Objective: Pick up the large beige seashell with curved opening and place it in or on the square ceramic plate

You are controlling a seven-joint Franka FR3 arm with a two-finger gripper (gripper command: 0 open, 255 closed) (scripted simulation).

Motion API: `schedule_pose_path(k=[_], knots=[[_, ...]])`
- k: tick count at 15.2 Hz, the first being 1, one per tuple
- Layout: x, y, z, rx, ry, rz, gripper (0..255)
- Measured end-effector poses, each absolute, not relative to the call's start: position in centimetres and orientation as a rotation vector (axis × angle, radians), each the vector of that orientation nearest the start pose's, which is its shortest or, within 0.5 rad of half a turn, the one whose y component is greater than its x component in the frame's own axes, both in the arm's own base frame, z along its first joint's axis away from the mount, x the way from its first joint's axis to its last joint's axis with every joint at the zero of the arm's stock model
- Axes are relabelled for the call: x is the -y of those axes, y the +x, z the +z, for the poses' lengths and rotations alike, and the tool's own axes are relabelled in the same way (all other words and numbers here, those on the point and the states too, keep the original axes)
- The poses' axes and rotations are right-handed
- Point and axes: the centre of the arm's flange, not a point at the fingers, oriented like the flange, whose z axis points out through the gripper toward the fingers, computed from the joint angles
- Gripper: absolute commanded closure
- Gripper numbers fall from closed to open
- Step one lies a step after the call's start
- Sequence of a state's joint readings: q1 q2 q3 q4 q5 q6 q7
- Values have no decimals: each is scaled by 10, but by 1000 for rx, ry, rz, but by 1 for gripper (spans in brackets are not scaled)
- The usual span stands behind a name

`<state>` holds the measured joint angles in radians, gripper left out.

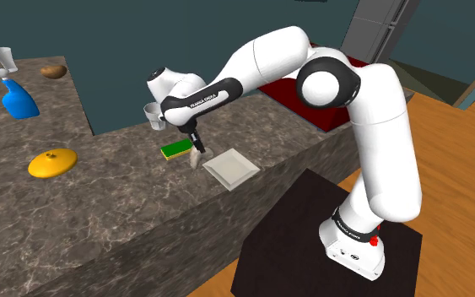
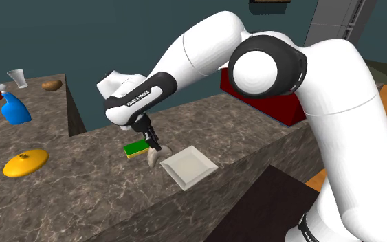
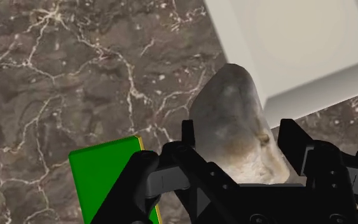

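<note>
On the dark marbled desk, just beside the square white plate, the jaws are open around the pale grey-beige seashell and have yet to clasp it between them, near a green block. The grasp isn't made yet. The next move, I think, calls for closing the jaws on the seashell, before lifting it and carrying it over the plate's rim before letting it go.

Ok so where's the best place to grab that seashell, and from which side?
Probably from above, taking the seashell across its narrow width at the broader half. It lies on the counter between the green sponge and the white plate, tapering to one end; the gripper is open around it, not clasping it yet.
</note>
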<state>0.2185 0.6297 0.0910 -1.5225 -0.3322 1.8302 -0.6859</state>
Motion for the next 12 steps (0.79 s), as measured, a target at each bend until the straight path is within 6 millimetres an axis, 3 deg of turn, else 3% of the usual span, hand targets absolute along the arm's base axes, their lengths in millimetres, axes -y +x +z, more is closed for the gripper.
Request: schedule_pose_path(k=[8,9,12], knots=[[-171,647,314,1745,-2766,594,255],[-171,647,314,1745,-2766,593,0],[-168,657,300,1828,-2647,571,0]])
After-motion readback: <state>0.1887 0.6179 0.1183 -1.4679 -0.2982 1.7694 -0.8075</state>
